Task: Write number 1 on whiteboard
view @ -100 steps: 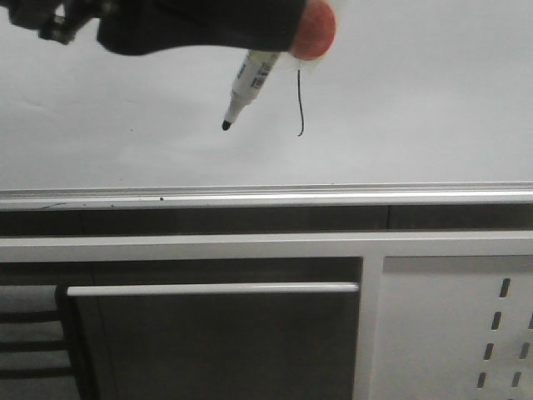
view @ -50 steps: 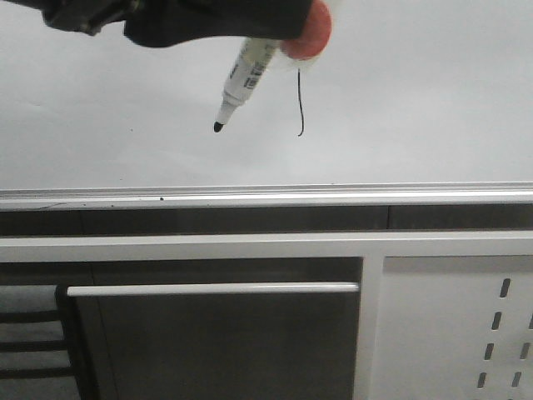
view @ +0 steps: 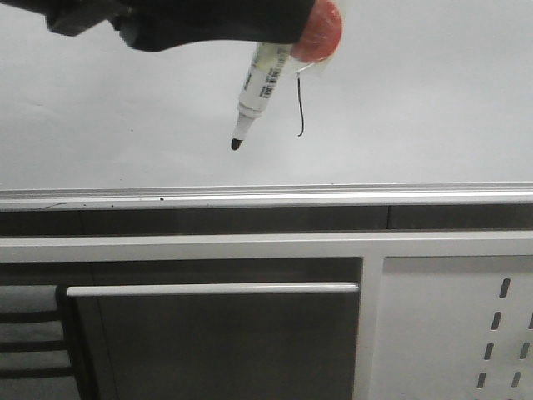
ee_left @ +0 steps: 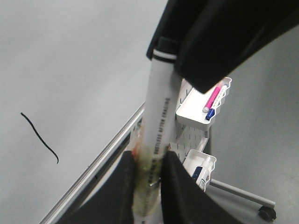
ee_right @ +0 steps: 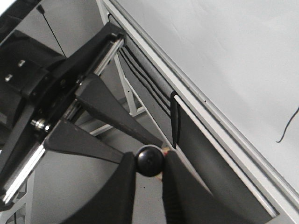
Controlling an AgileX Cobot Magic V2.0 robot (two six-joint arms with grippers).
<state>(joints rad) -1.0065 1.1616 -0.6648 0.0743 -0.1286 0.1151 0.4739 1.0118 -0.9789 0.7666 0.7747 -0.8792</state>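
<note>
Behind the work area stands a grey cabinet frame with a perforated panel [view: 500, 333] at the lower right; above it the whiteboard [view: 433, 108] fills the upper half of the front view, bounded below by its silver rail [view: 266, 197].

Check the left fingers [ee_left: 125, 186] first. In the left wrist view they are closed on the white barrel of the marker [ee_left: 156, 140], so the pen cannot rotate or slip while it meets the board. In the front view the marker [view: 260, 83] hangs tip-down at a slight slant from the left gripper [view: 283, 37], its black tip just beside the stroke and apart from it. Whether the tip touches the board cannot be told.

Locate the number 1 [view: 300, 104]: a thin black vertical line with a small hook at its foot, on the board just right of the marker tip and above the rail. Judge the stroke as complete.

Note the right gripper [ee_right: 149, 163]. Its fingers close on a small dark ball-shaped object [ee_right: 149, 160]; what that object is cannot be told. This arm is up close to the board, right by the left gripper.
</note>
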